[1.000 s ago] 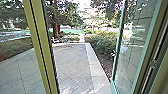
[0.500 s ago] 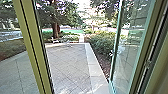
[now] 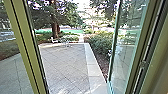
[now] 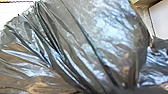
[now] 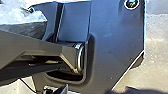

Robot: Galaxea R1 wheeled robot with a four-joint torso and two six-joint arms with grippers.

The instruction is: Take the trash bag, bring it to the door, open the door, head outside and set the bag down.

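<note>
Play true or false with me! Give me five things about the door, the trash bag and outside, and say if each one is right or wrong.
1. The glass door stands open. True.
2. The trash bag is bright red. False: it is dark and shiny.
3. The ground just outside is all grass. False: it is paving.
4. Green bushes grow beside the paving. True.
5. The tree trunk lies on its side. False: it stands upright.

Glossy, crinkled dark plastic trash bag (image 4: 105, 32); smooth clear glass door (image 3: 127, 52); matt paving (image 3: 67, 65).
</note>
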